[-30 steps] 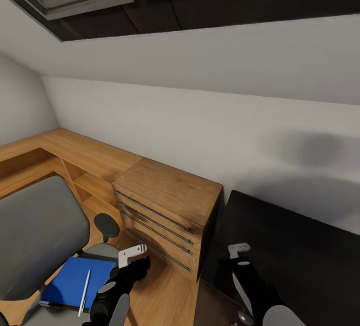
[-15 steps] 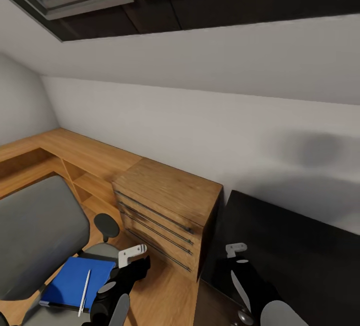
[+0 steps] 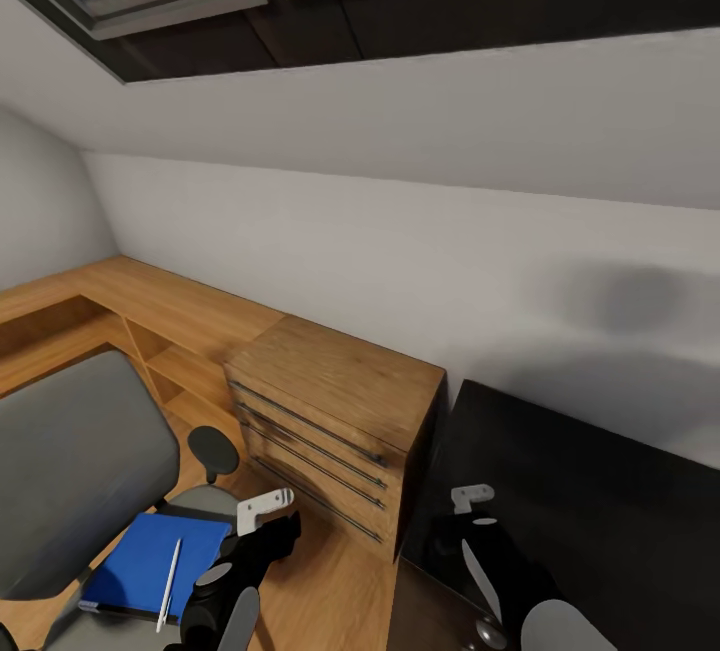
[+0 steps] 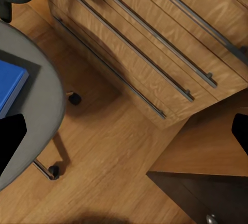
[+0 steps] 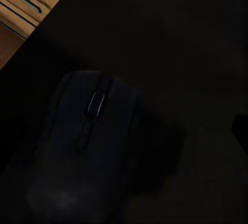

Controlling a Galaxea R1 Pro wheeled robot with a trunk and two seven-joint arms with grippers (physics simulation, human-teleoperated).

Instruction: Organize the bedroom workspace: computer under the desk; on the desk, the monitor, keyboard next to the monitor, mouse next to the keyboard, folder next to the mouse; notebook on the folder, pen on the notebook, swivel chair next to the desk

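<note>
The grey swivel chair (image 3: pixel 70 471) stands at the lower left, its seat (image 4: pixel 44 105) also in the left wrist view. On the seat lies a blue flat item (image 3: pixel 150 559), folder or notebook, I cannot tell which, with the white pen (image 3: pixel 168 583) on top; its corner (image 4: pixel 9 87) shows beside the left fingers. My left gripper (image 3: pixel 265 509) hangs open over the wood floor beside the seat. My right gripper (image 3: pixel 473 497) is over the black desk (image 3: pixel 600 531), open, with the dark mouse (image 5: pixel 88 146) lying on the desk top right below it.
A low light-wood cabinet (image 3: pixel 330 411) with long handles (image 4: pixel 155 53) stands between chair and desk, against the white sloped wall. A wood shelf unit (image 3: pixel 130 321) runs along the wall at left. The chair's castors (image 4: pixel 75 98) rest on the floor.
My right gripper has drifted slightly to the left over the desk; everything else has stayed still.
</note>
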